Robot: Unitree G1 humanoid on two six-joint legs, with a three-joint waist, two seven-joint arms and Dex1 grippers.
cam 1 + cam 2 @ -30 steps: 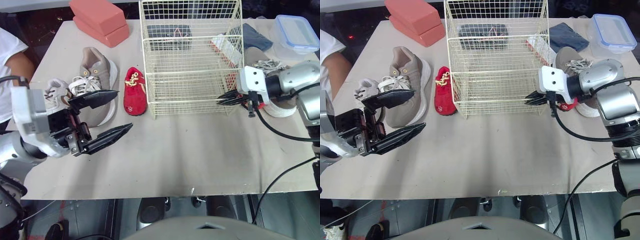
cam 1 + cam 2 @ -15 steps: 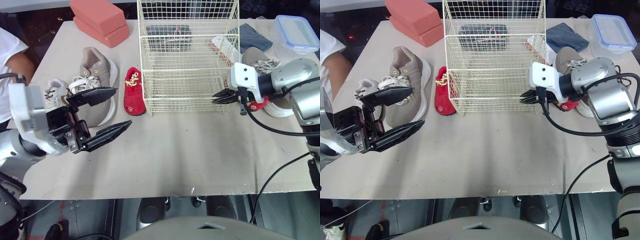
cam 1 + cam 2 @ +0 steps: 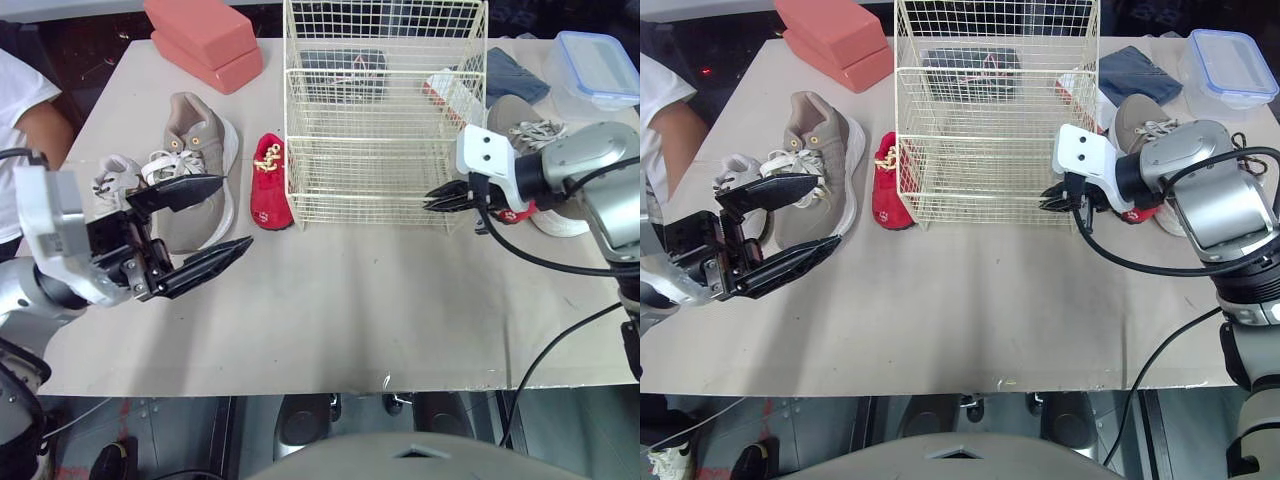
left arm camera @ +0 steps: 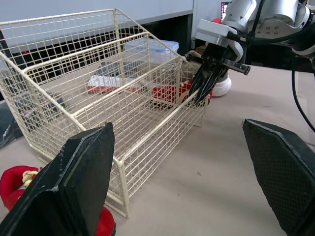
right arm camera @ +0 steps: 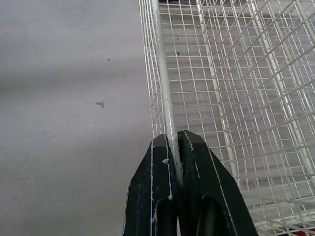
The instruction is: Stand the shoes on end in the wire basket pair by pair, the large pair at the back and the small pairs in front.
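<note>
Right gripper (image 3: 432, 199): clamped on the wire basket (image 3: 370, 160), at its lower-right corner wire.
Left gripper (image 3: 236, 212): fingers wide apart, lower left.

We saw a cream-white wire basket (image 3: 380, 72), a red small shoe (image 3: 268, 185) with gold laces, a taupe large shoe (image 3: 196, 150) with white sole and laces, two salmon-pink blocks (image 3: 205, 40), a clear box (image 3: 600, 65) with a blue lid, a dark blue cloth (image 3: 515, 72) and a plain grey-beige table (image 3: 350, 300).

Bright, even light from above, soft shadow on the table (image 3: 350, 320) — in front of the wire basket (image 3: 385, 190)
</note>
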